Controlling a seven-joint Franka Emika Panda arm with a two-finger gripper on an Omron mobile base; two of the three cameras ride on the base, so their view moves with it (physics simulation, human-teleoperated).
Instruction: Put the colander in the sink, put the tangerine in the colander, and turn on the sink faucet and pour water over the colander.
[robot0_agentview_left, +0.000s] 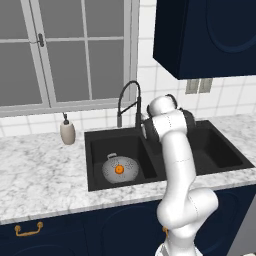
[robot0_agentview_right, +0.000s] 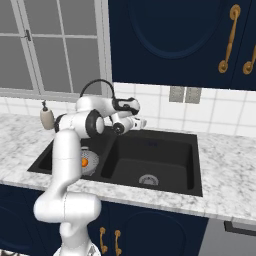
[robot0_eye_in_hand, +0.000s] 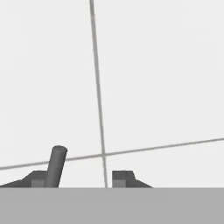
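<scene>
Colander (robot0_agentview_left: 119, 169) sits in the left basin of the black sink (robot0_agentview_left: 227, 152), well below my gripper (robot0_eye_in_hand: 78, 180) and off to its left, with the tangerine (robot0_agentview_left: 119, 170) resting inside it. My gripper is up behind the sink, facing the white tiled wall (robot0_eye_in_hand: 153, 78) at close range. Its 2 fingertips stand partly apart, and a thin dark rod (robot0_eye_in_hand: 56, 166) rises just beside the left fingertip (robot0_eye_in_hand: 37, 179); it looks like the lever of the sink faucet (robot0_agentview_left: 129, 102), though I cannot tell whether I am touching it. Nothing sits gripped between the tips.
</scene>
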